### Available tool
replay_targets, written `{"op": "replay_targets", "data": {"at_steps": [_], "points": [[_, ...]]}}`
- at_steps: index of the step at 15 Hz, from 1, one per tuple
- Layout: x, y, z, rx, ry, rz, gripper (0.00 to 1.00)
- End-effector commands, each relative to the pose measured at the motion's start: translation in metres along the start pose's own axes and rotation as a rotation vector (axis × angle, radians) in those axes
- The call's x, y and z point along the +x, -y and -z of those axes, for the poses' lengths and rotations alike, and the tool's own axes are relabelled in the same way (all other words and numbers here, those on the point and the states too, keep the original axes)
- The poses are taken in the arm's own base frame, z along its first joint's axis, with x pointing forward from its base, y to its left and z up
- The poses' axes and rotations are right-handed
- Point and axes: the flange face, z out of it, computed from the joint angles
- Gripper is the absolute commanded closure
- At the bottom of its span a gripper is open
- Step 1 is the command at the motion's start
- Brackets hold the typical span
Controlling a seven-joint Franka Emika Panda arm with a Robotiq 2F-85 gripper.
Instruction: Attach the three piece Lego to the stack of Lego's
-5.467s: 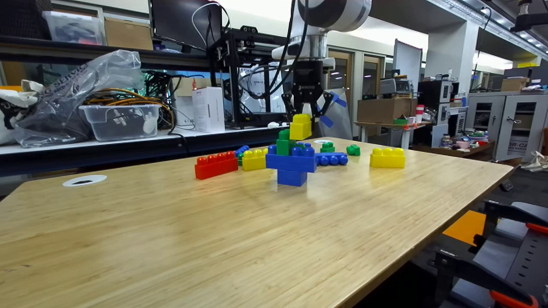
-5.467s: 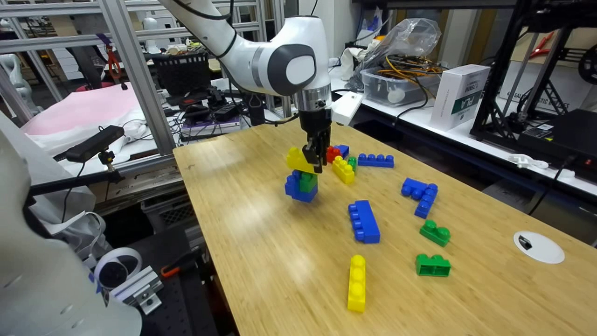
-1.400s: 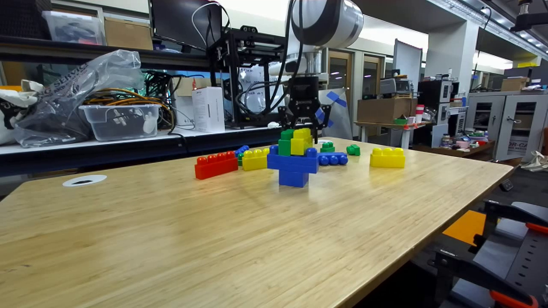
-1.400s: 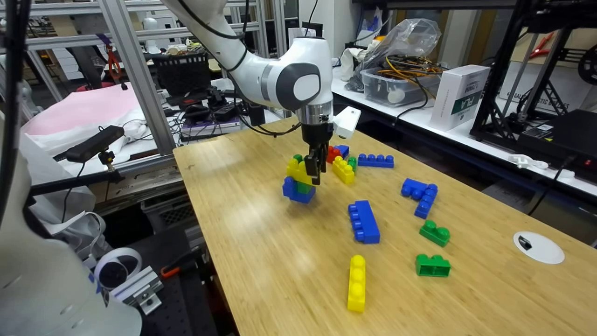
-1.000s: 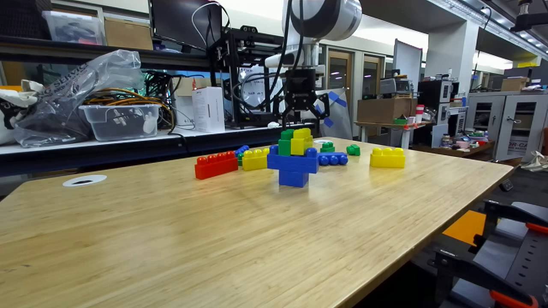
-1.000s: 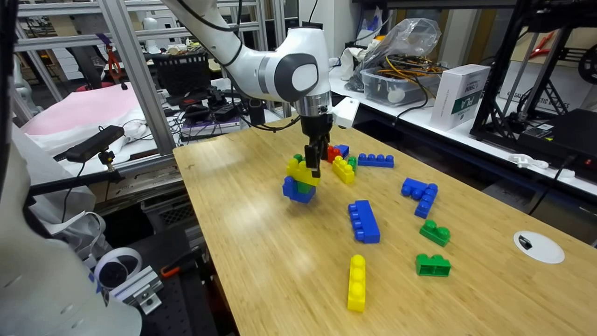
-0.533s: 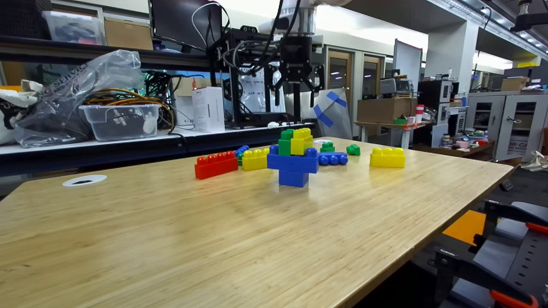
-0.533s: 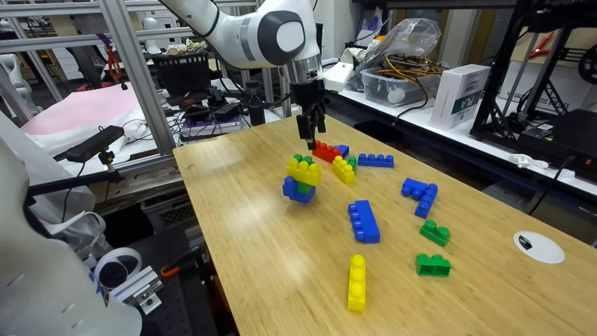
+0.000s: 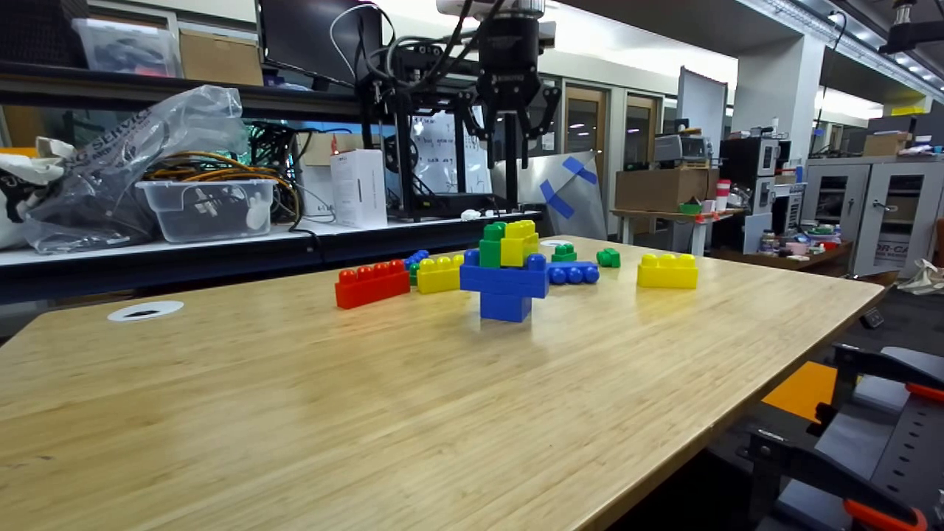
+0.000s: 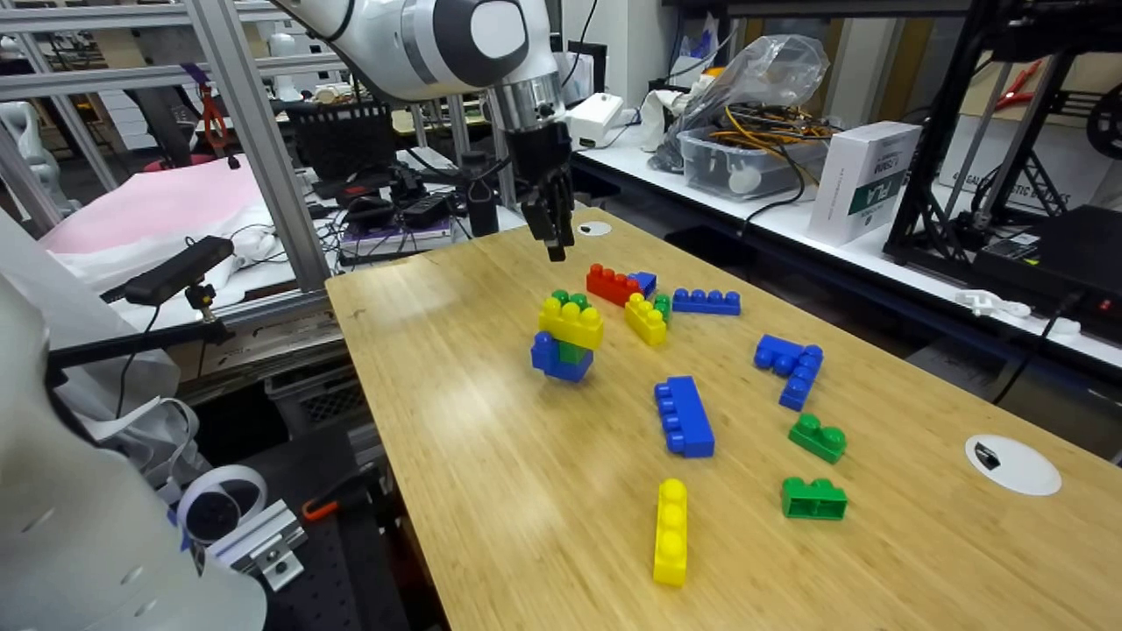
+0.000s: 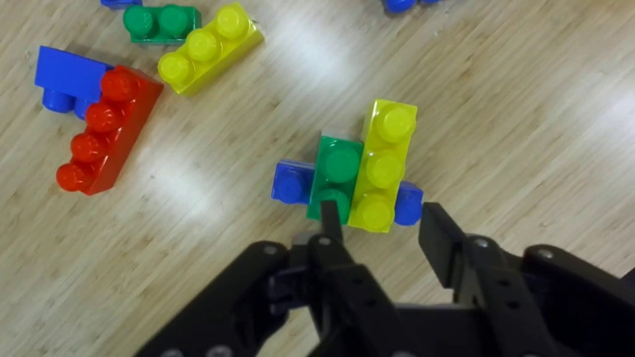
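Observation:
The three piece Lego, a yellow brick with three studs (image 9: 518,247) (image 10: 571,322) (image 11: 383,168), rests on top of the stack of Lego's (image 9: 504,283) (image 10: 563,361) (image 11: 292,184). It stands upright beside the stack's green brick (image 9: 490,252) (image 11: 341,163), their tops about level. More green shows under the yellow brick in an exterior view. Above and apart from the stack, my gripper (image 9: 507,164) (image 10: 557,254) (image 11: 380,218) hangs open with nothing between its fingers. A fingertip (image 11: 331,218) covers part of a green stud in the wrist view.
A red brick row (image 10: 611,285) lies near the stack, with a yellow brick (image 10: 645,319) beside it. Loose blue bricks (image 10: 684,416), green bricks (image 10: 813,499) and a lone yellow brick (image 10: 671,535) are spread over the wooden table (image 10: 526,491). A printer frame (image 9: 402,140) stands behind.
The yellow brick, held above the stack earlier, came down onto it. My gripper let go, then rose up and back. Over the last half second its fingers have drawn closer together.

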Motion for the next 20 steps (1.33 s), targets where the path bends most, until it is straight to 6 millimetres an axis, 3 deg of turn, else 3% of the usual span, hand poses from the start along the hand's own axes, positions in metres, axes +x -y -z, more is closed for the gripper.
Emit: {"op": "replay_targets", "data": {"at_steps": [1, 4, 12, 20], "points": [[0.001, 0.003, -0.013, 0.022, -0.037, -0.007, 0.83], [-0.003, 0.005, -0.027, 0.041, -0.067, -0.026, 1.00], [-0.004, 0.002, -0.050, 0.071, -0.139, -0.071, 1.00], [-0.004, 0.001, -0.053, 0.082, -0.156, -0.080, 1.00]]}}
